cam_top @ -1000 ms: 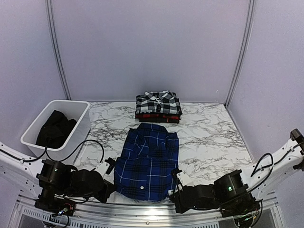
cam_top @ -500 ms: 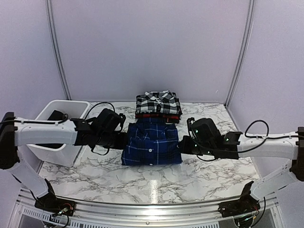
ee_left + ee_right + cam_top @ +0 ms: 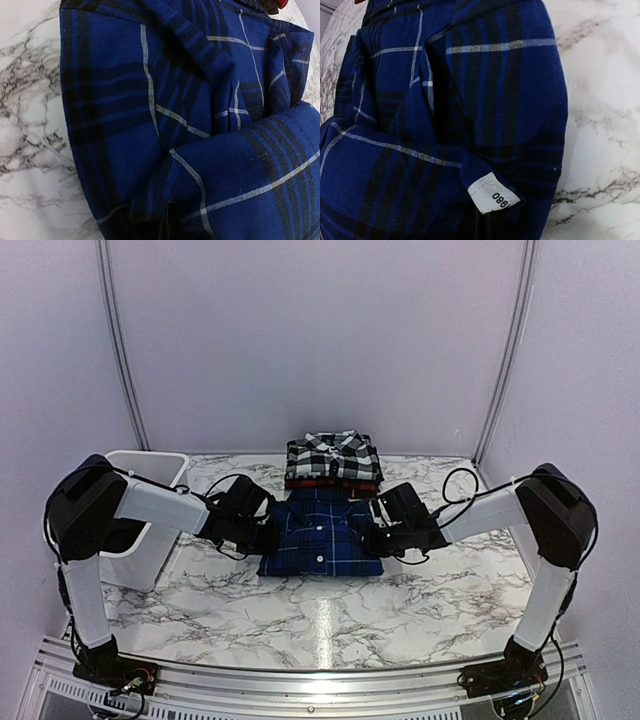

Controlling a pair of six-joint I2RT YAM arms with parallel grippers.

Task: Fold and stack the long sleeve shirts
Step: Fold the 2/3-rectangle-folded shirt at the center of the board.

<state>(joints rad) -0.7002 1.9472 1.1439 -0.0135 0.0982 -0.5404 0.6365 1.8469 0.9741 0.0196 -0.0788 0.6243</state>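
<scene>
We see our left gripper [image 3: 265, 536] fully closed, pinching the blue shirt [image 3: 320, 538] at its 9 o'clock edge, and our right gripper [image 3: 377, 539] closed on its 3 o'clock edge. The shirt lies folded, just beside the black-and-white shirt [image 3: 333, 457] at 12 o'clock.

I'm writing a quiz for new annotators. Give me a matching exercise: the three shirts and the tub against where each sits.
1 blue plaid shirt
2 black-and-white check shirt
3 red-and-black shirt
4 white tub

A under another shirt
B left edge of the table
C top of the back stack
D just in front of the stack

Pairs: 1-D, 2-C, 3-A, 4-B
</scene>
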